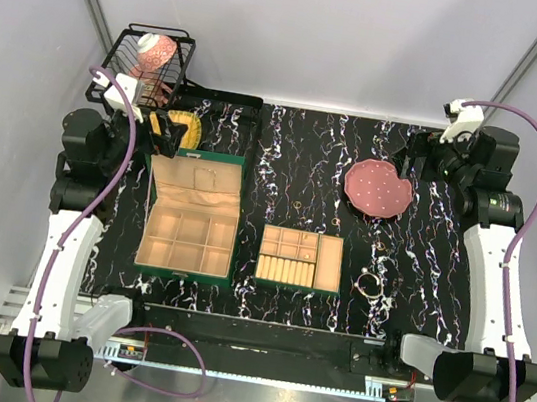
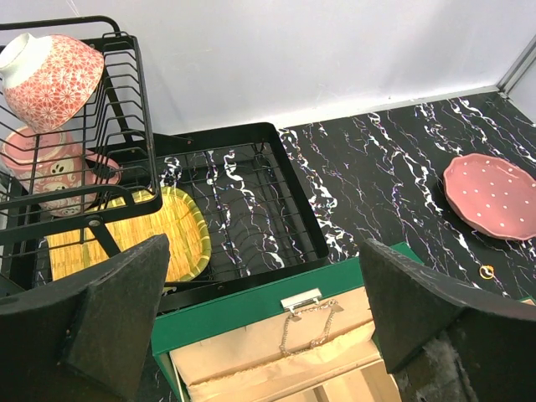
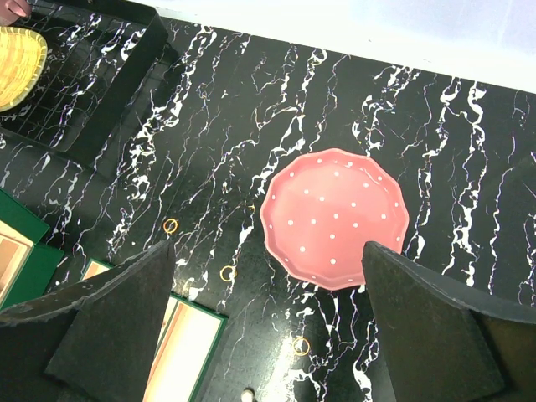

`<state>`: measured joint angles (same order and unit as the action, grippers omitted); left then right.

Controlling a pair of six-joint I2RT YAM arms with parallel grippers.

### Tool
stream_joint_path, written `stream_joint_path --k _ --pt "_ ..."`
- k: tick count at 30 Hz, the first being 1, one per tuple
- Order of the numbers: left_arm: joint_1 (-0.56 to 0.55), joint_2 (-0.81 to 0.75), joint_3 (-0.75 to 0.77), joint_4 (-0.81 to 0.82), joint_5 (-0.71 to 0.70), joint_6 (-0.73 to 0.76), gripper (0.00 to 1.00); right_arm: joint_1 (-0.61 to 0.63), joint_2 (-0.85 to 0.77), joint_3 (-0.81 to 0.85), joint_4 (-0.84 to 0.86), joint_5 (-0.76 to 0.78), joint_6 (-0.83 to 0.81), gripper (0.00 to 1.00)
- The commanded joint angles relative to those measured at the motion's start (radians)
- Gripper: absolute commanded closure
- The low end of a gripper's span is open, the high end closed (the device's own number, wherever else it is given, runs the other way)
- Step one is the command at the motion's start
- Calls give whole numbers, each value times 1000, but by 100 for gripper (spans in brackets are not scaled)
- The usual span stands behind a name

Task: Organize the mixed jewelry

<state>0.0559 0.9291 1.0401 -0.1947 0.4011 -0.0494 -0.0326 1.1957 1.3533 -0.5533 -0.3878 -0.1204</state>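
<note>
The mixed jewelry lies loose on the black marbled table. In the right wrist view there are three small gold rings point(image 3: 227, 273), point(image 3: 170, 225), point(image 3: 301, 345) and a tiny stud point(image 3: 247, 391). Wire hoops point(image 1: 369, 283) lie right of the small green compartment tray point(image 1: 300, 258). A silver chain point(image 2: 307, 325) hangs inside the lid of the open green box point(image 1: 192, 215). My left gripper point(image 1: 163, 131) is open and empty above the box's far edge point(image 2: 264, 289). My right gripper point(image 1: 420, 155) is open and empty above the back right edge of the pink dotted plate point(image 3: 335, 216).
A black wire dish rack point(image 1: 147, 67) holding pink bowls point(image 2: 50, 77) stands at the back left. A yellow bamboo tray point(image 2: 126, 239) and a black tray point(image 2: 243, 201) lie behind the green box. The pink plate also shows in the top view point(image 1: 378, 188).
</note>
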Motion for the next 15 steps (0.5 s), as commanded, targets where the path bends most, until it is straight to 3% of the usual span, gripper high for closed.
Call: stream_joint_path --k 1,15 --pt "-4 -18 15 15 28 11 1 2 -24 21 3 -33 -13 1" --pt "-5 -22 32 -23 59 16 1 0 -21 27 -8 -68 -18 0"
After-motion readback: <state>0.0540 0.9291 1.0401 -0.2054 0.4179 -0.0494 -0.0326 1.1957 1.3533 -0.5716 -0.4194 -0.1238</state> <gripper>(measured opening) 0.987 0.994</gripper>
